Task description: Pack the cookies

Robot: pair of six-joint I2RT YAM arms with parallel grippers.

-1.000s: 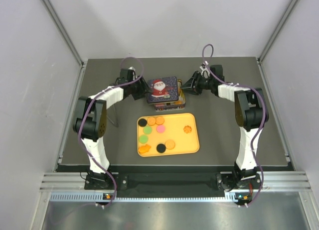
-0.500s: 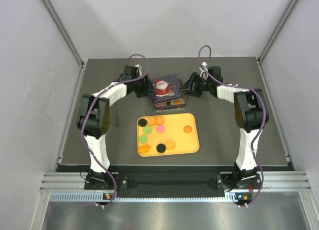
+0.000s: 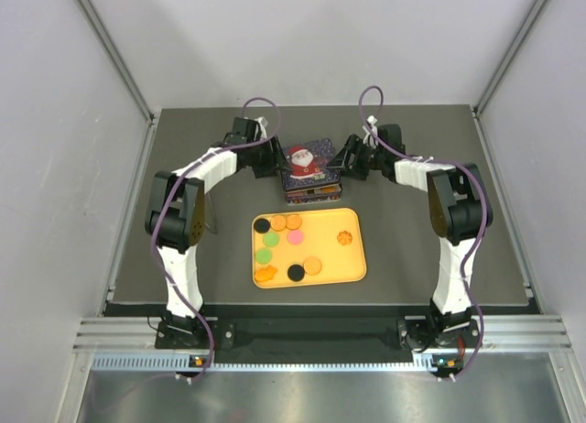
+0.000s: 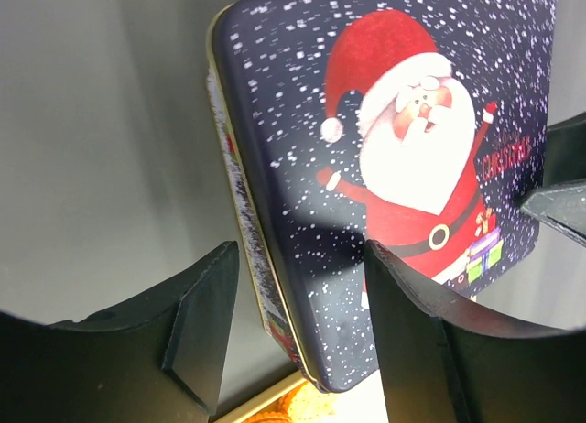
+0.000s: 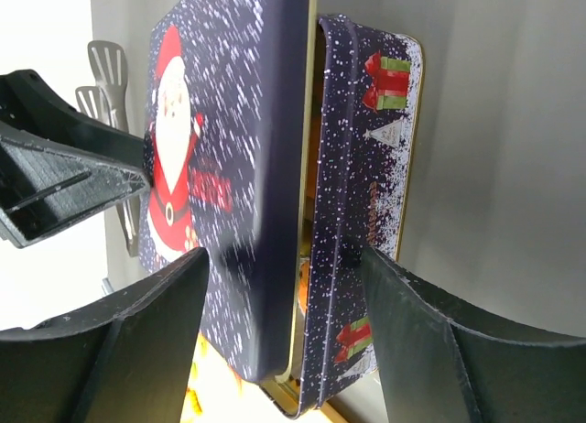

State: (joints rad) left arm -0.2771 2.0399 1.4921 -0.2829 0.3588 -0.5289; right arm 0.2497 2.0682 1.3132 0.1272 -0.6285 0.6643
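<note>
From above, the cookies (image 3: 296, 237) lie on a yellow tray (image 3: 352, 267) in the middle of the dark table (image 3: 412, 249). There are about ten of them, in orange, green, pink and black, most near the tray's left side and one orange flower shape alone at the right. Just beyond the far edge of the tray stands a dark blue box (image 3: 309, 197). Its Santa lid (image 3: 307, 160) is over it and a little askew. The left gripper (image 3: 277, 157) is at the left edge of the lid and the right gripper (image 3: 341, 162) at its right edge.

In the left wrist view, the left gripper (image 4: 298, 258) has the rim of the lid (image 4: 412, 148) between its fingers, one clear of the edge and one over the snowy face. It is open, not clamped on the rim.

In the right wrist view, the right gripper (image 5: 282, 258) has its fingers spread wide and holds nothing. The lid (image 5: 229, 167) and the box (image 5: 366, 148) both pass between them. The lid is tilted, with a gap between it and the box. Something orange shows in this gap.
</note>
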